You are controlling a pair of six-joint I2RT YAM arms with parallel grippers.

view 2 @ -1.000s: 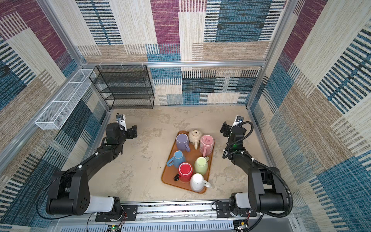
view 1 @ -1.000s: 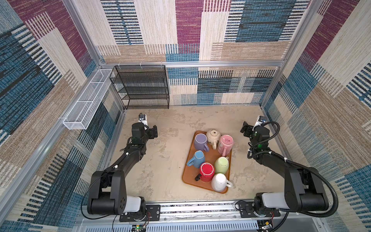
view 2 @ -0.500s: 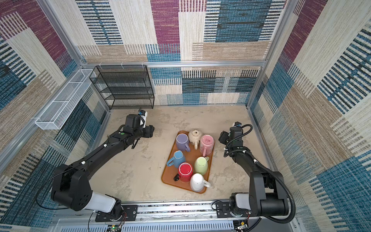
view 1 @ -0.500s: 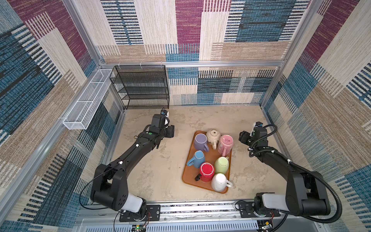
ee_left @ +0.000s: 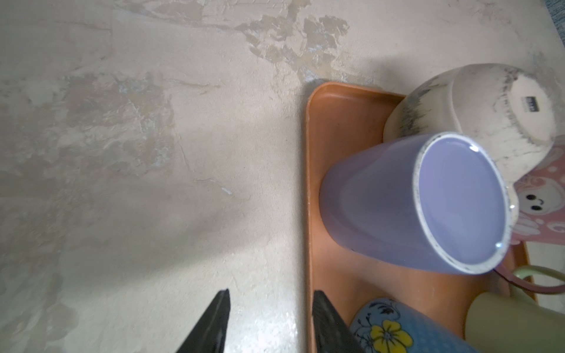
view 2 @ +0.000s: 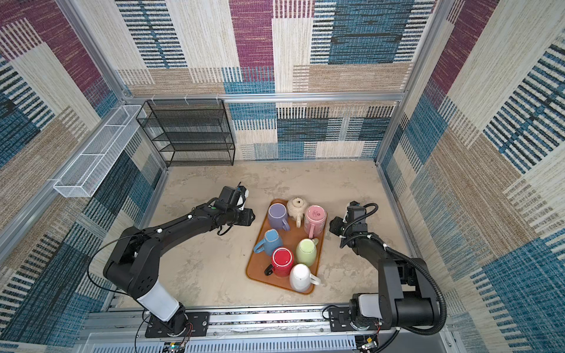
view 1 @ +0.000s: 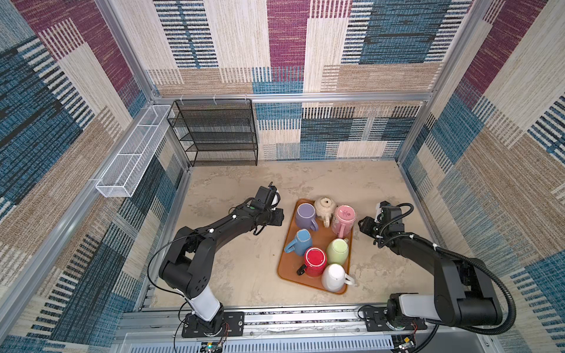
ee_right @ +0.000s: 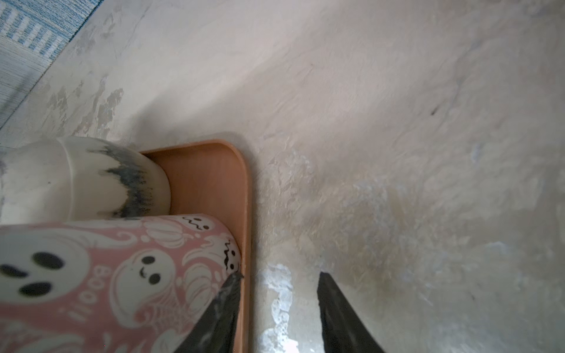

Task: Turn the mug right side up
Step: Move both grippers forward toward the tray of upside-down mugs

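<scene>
In both top views the tan table (view 1: 238, 259) is lying open across the left half of the frame and along the far wall. The orange tray (view 1: 289, 266) is sitting right of the middle, slightly turned, leaving a wide strip of bare table on its right. A black wire shelf (view 1: 218, 131) is standing in the upper-left corner of the table. A white wire basket (view 1: 131, 152) is hanging on the left wall. Both are well apart from the arms.

The left gripper (view 1: 279, 218) is hovering just beside the tray's left edge, near the purple mug (view 1: 305, 214). In the left wrist view its fingers (ee_left: 214, 321) are standing apart and gripping nothing. The right gripper (view 1: 362, 224) is hovering just beside the tray's right edge, near the pink mug (view 1: 344, 215). Its fingers (ee_right: 220, 305) are also apart and holding nothing, with one over the tray rim.

The tray is carrying seven crowded mugs, all appearing bottom-up. The purple mug, the cream mug (view 1: 325, 206) and the pink mug are standing in the far row. The blue mug (view 1: 302, 240) and green mug (view 1: 337, 249) are standing in the middle. The red mug (view 1: 315, 259) and white mug (view 1: 333, 276) are standing nearest the bottom.
</scene>
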